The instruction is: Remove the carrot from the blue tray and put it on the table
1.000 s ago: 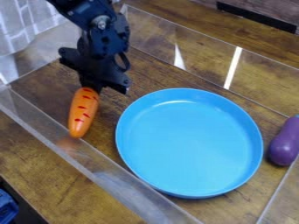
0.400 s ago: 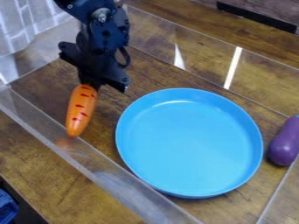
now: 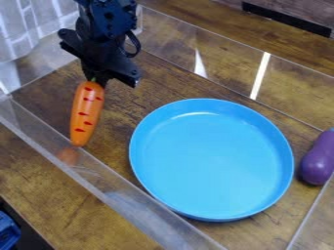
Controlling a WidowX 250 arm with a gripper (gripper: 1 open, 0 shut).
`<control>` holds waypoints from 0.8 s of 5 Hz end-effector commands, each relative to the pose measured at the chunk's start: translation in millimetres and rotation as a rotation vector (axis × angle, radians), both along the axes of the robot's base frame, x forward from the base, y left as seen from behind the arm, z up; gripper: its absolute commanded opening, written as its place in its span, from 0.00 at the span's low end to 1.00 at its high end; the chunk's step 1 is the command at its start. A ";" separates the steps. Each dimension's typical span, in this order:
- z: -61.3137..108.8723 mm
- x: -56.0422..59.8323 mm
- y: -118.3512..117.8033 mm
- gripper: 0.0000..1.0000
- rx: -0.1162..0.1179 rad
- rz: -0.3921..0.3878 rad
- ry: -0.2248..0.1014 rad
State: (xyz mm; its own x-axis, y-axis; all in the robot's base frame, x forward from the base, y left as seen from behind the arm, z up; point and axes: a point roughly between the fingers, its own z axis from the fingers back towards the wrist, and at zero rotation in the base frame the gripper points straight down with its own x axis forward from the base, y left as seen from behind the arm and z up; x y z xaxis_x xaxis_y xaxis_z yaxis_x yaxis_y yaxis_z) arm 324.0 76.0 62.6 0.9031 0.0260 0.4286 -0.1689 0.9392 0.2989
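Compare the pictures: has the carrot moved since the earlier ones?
Yes. Against the blue tray, which sits where it did, the carrot has shifted toward the top of the picture and slightly left.

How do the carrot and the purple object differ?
The carrot is slim and orange; the purple object is plumper. The carrot is dark-grooved, the purple object plain. The carrot hangs from the tool, the purple object lies right of the plate.

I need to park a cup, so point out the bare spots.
Free: the blue tray; the table beyond it; probably a strip between tray and purple object. Crowded: around the carrot, beneath the pincer.
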 end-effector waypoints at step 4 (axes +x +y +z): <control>-9.7 35.6 18.6 0.00 0.005 0.004 -0.016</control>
